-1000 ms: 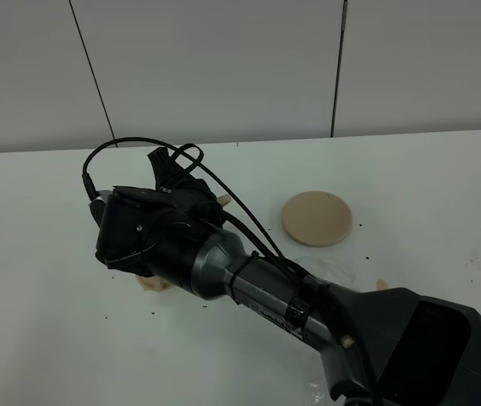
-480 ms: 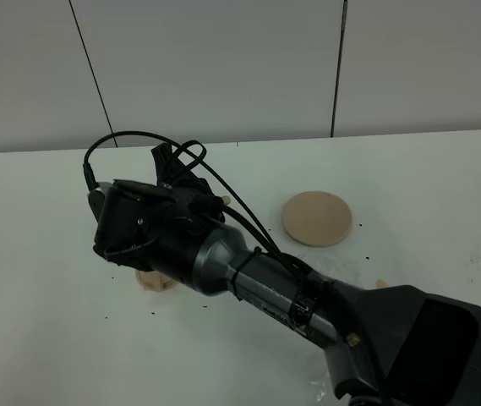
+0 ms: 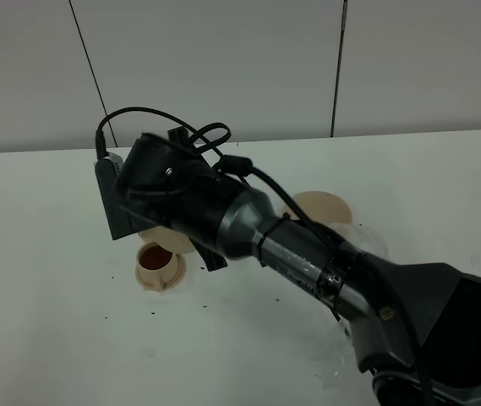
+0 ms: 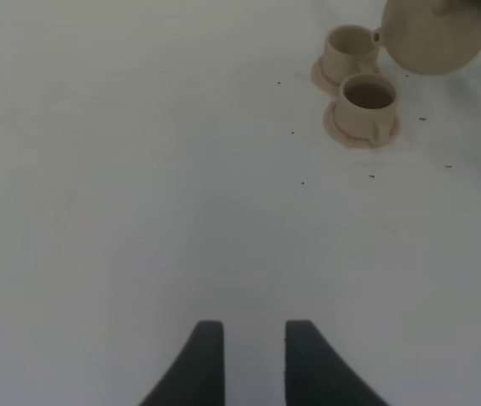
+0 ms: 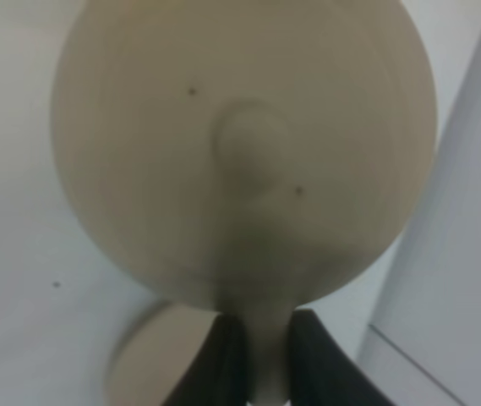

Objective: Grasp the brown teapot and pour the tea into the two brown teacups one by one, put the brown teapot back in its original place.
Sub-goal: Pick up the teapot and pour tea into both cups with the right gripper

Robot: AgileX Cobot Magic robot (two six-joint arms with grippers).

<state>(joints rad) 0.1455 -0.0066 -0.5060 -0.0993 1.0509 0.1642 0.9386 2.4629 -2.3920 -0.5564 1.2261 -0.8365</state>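
The brown teapot (image 5: 240, 152) fills the right wrist view, lid knob toward the camera, and my right gripper (image 5: 261, 330) is shut on its handle. In the left wrist view the teapot (image 4: 439, 34) hangs tilted with its spout at the rim of the farther teacup (image 4: 350, 51). The nearer teacup (image 4: 367, 100) holds dark tea on its saucer, and shows as the teacup (image 3: 157, 260) in the high view. There my right arm's wrist (image 3: 181, 203) hides the teapot and the other teacup. The flat round saucer (image 3: 329, 205) lies bare behind the arm. My left gripper (image 4: 248, 338) is open over bare table.
The white table (image 3: 46, 304) carries scattered dark specks around the cups. A grey panelled wall (image 3: 223, 68) rises behind the table's far edge. My right arm's dark base (image 3: 443, 330) fills the lower right of the high view.
My right wrist has lifted and swung back toward the far side, uncovering the teacup filled with tea. The left gripper's earlier state is not shown.
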